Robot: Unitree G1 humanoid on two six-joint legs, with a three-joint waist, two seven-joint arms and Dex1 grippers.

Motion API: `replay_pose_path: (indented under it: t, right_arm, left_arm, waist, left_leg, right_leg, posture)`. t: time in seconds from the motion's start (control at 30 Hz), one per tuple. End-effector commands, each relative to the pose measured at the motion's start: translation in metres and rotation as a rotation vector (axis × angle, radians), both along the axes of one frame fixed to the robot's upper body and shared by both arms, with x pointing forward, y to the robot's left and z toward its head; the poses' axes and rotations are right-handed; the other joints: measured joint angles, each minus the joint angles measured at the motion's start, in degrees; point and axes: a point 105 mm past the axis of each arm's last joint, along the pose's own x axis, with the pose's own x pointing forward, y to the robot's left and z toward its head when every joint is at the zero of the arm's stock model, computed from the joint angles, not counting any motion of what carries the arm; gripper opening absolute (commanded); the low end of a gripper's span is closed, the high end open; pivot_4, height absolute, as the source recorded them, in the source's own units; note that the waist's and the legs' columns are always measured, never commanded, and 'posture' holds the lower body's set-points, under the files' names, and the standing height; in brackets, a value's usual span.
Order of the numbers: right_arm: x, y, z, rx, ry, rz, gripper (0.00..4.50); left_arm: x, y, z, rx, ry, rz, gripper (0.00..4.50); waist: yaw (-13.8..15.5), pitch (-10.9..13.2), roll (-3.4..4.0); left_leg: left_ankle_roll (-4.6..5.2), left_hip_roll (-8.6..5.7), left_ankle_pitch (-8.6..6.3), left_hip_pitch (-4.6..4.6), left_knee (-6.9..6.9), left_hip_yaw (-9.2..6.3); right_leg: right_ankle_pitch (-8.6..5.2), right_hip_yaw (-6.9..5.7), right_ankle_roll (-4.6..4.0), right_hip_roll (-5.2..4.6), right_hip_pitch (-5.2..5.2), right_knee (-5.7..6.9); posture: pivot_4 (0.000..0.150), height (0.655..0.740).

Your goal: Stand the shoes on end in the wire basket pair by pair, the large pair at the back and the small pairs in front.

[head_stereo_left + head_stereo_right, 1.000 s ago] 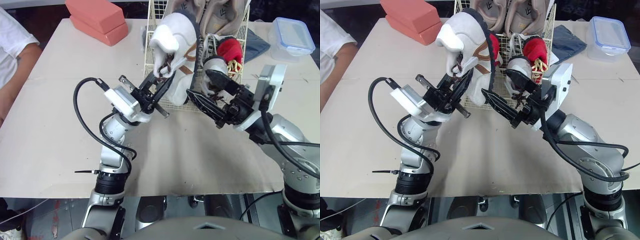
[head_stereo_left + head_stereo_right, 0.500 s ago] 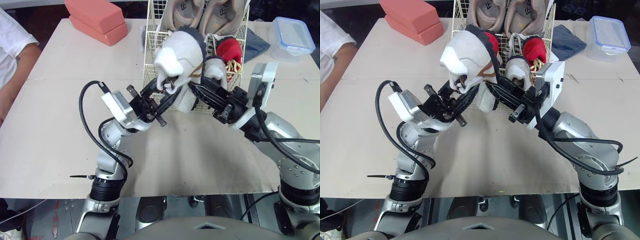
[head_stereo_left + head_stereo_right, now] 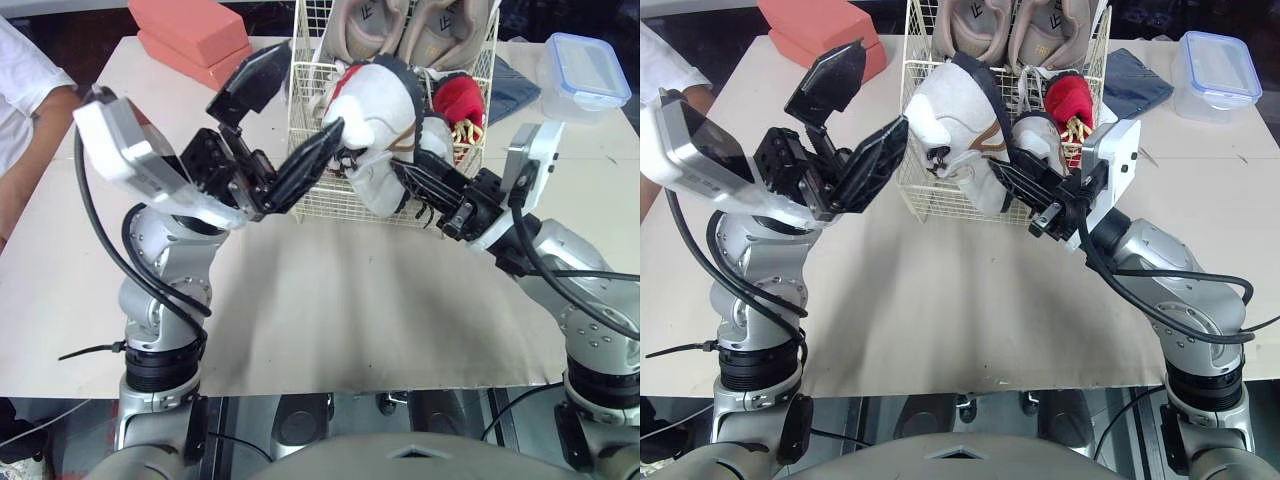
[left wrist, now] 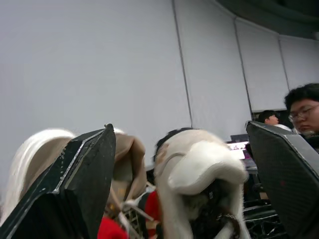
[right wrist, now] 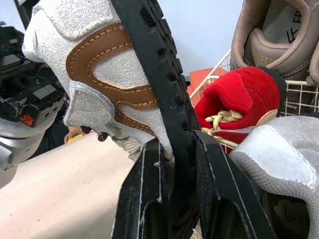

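A white shoe with brown trim and a black sole [image 3: 372, 115] hangs tilted over the front left of the wire basket [image 3: 305, 195]. My right gripper [image 5: 174, 145] is shut on its sole from the right. My left gripper [image 3: 883, 85] stands open to the left of the shoe, apart from it, one finger [image 4: 82, 181] on each side in the left wrist view. A large beige pair [image 3: 400, 25] stands at the back of the basket. A red shoe [image 5: 239, 94] and a silver-white small shoe [image 5: 279, 164] sit at the front right.
Two pink blocks [image 3: 190, 38] lie at the back left of the table. A lidded plastic box [image 3: 588, 72] and a dark blue cloth [image 3: 512, 85] lie right of the basket. A person's arm [image 3: 25, 120] rests at the left edge.
My left gripper let go of the white shoe, opened wide and drew back up and to the left. My right gripper shut on the shoe's sole over the basket.
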Motion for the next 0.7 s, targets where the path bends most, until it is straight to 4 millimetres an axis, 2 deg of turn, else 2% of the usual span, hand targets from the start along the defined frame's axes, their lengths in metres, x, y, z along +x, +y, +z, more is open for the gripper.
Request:
replay_pose_path:
  t: [0.03, 0.17, 0.33, 0.53, 0.7]
  right_arm:
    - [-0.005, -0.003, 0.011, 0.034, -0.063, 0.004, 0.00]
    - [-0.005, -0.003, 0.011, 0.043, -0.068, 0.013, 0.00]
    - [-0.010, 0.000, 0.011, 0.042, -0.080, 0.047, 0.00]
    - [-0.016, 0.003, 0.007, 0.021, -0.080, 0.097, 0.00]
    - [-0.017, 0.003, 0.005, 0.009, -0.078, 0.119, 0.00]
  left_arm:
    - [0.000, 0.010, -0.001, -0.005, 0.012, 0.020, 4.47]
    - [0.003, 0.010, -0.016, 0.058, 0.076, -0.021, 4.47]
    - [0.009, 0.006, -0.024, 0.143, 0.124, -0.094, 4.47]
    - [0.019, 0.011, -0.020, 0.202, 0.147, -0.173, 4.47]
    - [0.013, 0.024, -0.015, 0.229, 0.282, -0.412, 4.47]
  waist:
    - [0.00, 0.00, 0.00]
    - [-0.01, 0.01, 0.01]
    - [0.05, 0.01, 0.02]
    - [0.02, 0.02, 0.04]
    - [-0.10, 0.05, 0.08]
  left_leg:
    - [0.00, 0.00, 0.00, -0.01, 0.00, 0.00]
    - [0.00, 0.00, 0.00, 0.00, 0.00, 0.00]
    - [0.00, 0.00, 0.00, -0.02, 0.00, -0.01]
    - [0.00, -0.01, 0.00, -0.02, 0.00, -0.01]
    - [0.00, 0.01, 0.00, -0.01, -0.03, 0.00]
  right_leg:
    - [0.00, 0.00, 0.00, 0.00, 0.00, 0.00]
    - [0.00, -0.01, 0.00, 0.01, 0.00, 0.00]
    - [-0.01, -0.03, 0.00, 0.00, 0.00, -0.01]
    - [-0.01, -0.03, 0.01, 0.01, -0.01, -0.02]
    - [-0.01, -0.01, 0.01, 0.03, -0.03, -0.02]
  posture:
    - [0.150, 0.6860]
    - [0.150, 0.6860]
    - [0.150, 0.6860]
    - [0.150, 0.6860]
    - [0.150, 0.6860]
